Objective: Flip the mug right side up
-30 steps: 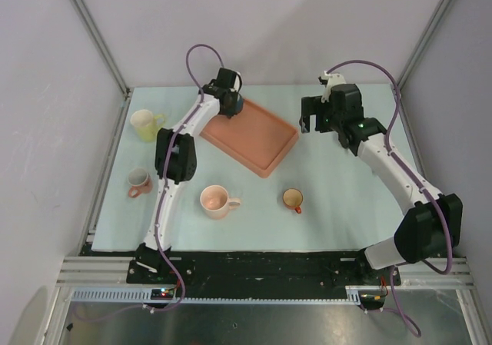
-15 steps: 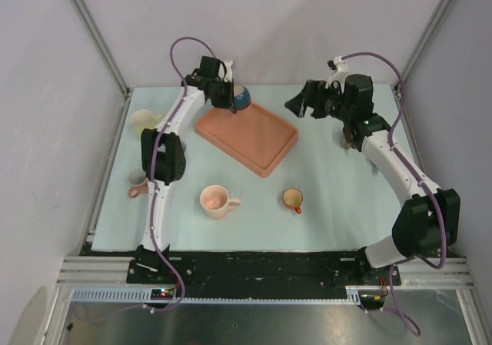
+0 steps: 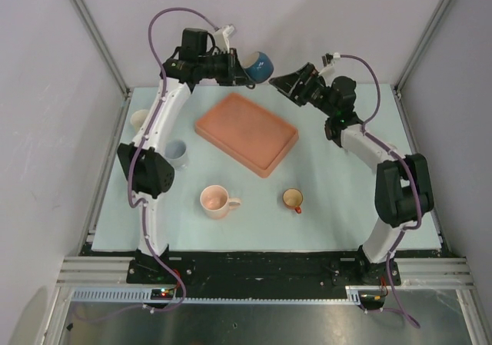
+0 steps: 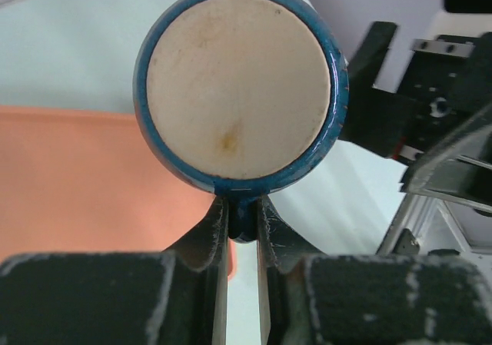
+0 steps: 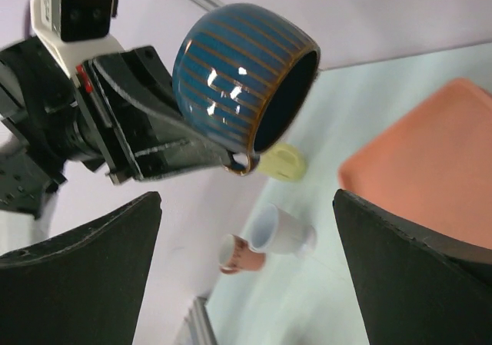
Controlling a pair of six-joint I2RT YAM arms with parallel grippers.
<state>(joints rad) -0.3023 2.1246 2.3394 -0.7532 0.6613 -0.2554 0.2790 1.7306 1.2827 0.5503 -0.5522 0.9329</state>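
Mug (image 3: 260,65) lifted off tray (image 3: 246,134), airborne past far edge; left pincer (image 4: 242,218) clamps handle; right pincer (image 3: 288,81) wide, near.

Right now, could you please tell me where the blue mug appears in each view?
Top external: blue mug at top centre, beyond the orange tray.
Left wrist: upper centre, base facing the camera.
Right wrist: upper centre, tipped sideways.
Shared landmark: the orange tray.

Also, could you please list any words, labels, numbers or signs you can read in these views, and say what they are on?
None: no text can be read in any view. The blue striped ceramic mug and the salmon-pink rectangular tray show no lettering; anything finer is too small to tell.
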